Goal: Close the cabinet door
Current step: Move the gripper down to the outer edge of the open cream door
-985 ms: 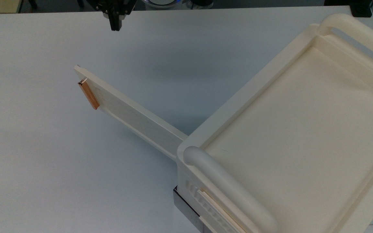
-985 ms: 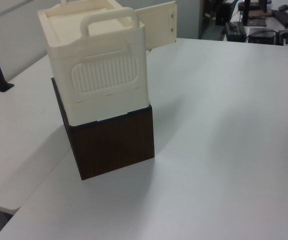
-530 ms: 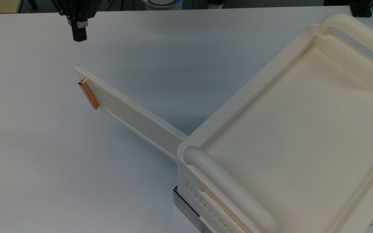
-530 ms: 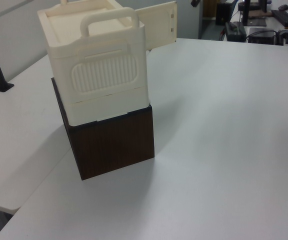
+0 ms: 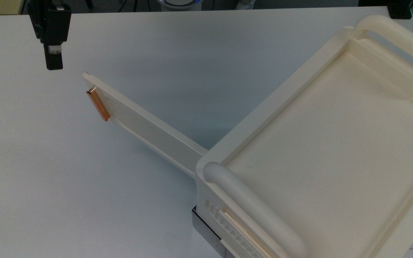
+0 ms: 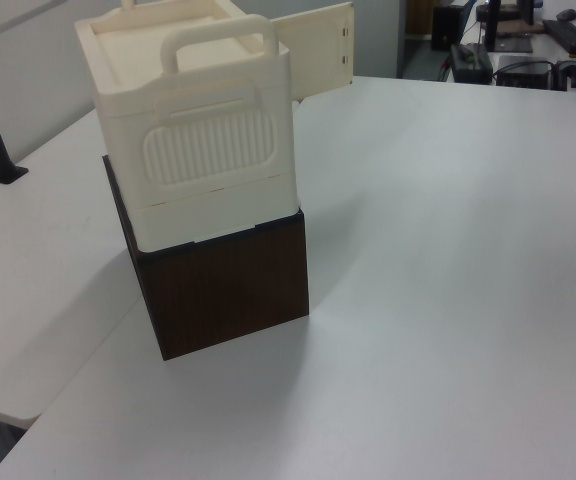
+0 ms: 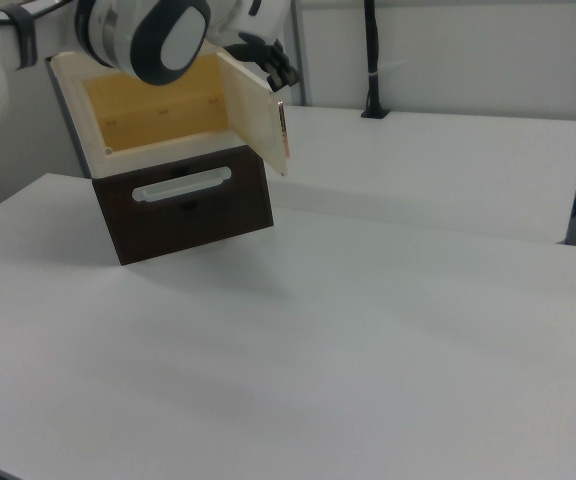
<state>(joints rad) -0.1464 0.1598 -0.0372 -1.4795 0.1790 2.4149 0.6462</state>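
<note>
The cream-white cabinet (image 5: 328,150) fills the top view's right and stands on a dark brown box (image 6: 230,285). Its door (image 5: 145,125) stands swung wide open, reaching toward the top view's upper left, with a copper-orange bar handle (image 5: 98,104) near its free end. My gripper (image 5: 54,65) hangs above the table, up and to the left of that free end in the top view, apart from it, fingers shut on nothing. In the right view the door (image 7: 253,112) leaves the yellow inside (image 7: 158,105) open, and the gripper (image 7: 278,65) is just behind the door's top edge.
The white table (image 5: 48,172) lies bare around the door. A second white table (image 7: 448,160) stands behind in the right view. Two thick rounded handles (image 5: 256,211) run along the cabinet's top edges. Black stands and gear (image 6: 528,50) sit at the left view's far right.
The gripper has moved to the top view's left and down, from above the table's middle back edge to a spot near the door's free end. The door has not moved.
</note>
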